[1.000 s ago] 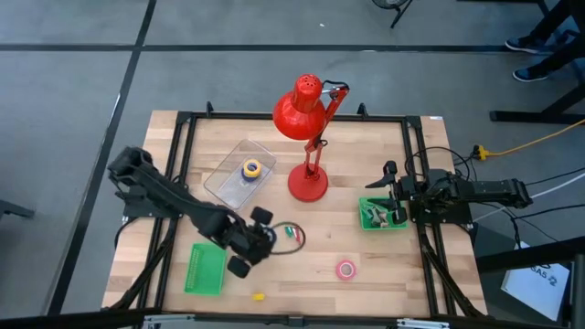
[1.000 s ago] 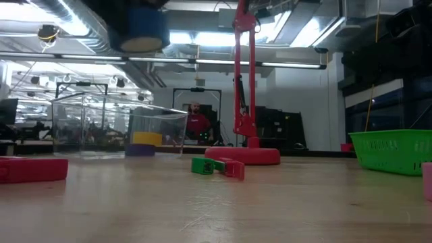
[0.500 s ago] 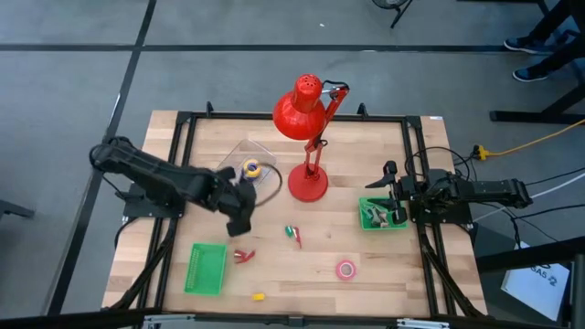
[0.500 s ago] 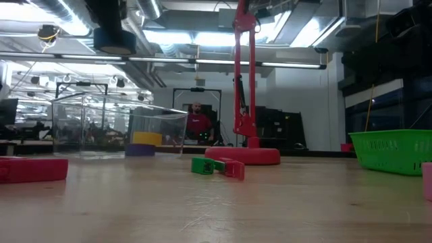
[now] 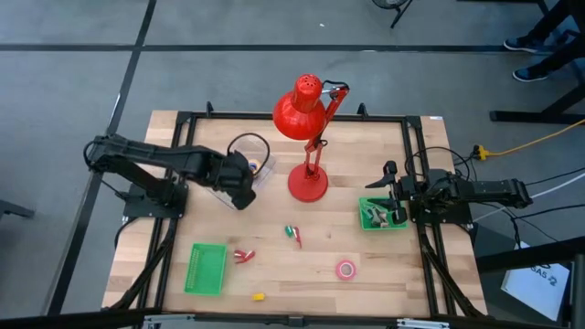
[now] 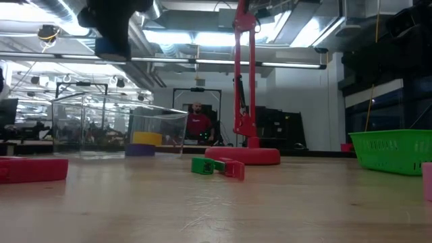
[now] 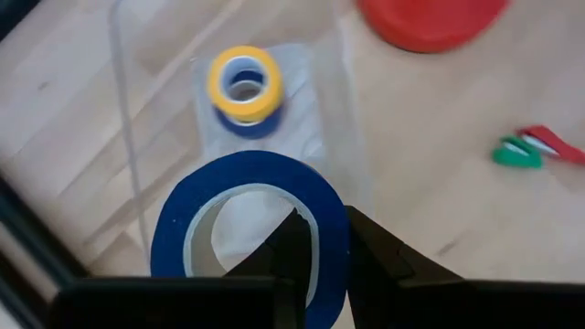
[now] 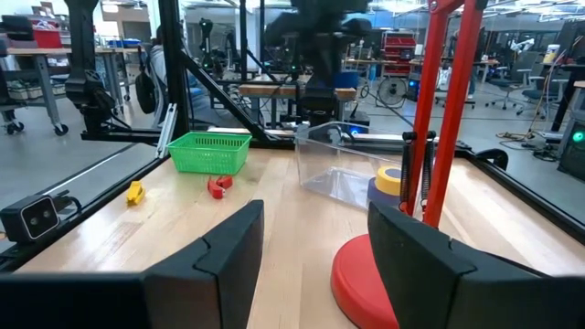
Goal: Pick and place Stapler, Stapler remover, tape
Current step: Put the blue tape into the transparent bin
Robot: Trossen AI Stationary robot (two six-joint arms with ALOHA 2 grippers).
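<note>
The blue tape roll [image 7: 249, 230], clamped by its wall in the left claw [image 5: 243, 195], has been carried from the near worktop [image 5: 402, 274] to above the clear bin [image 5: 267, 170], so release is judged next, while the right claw [image 5: 391, 194] waits wide over the right green basket [image 5: 366, 222].

Red desk lamp [image 5: 309, 137], two green baskets [image 5: 206, 269] [image 5: 381, 214], clear bin [image 5: 239, 172].
</note>
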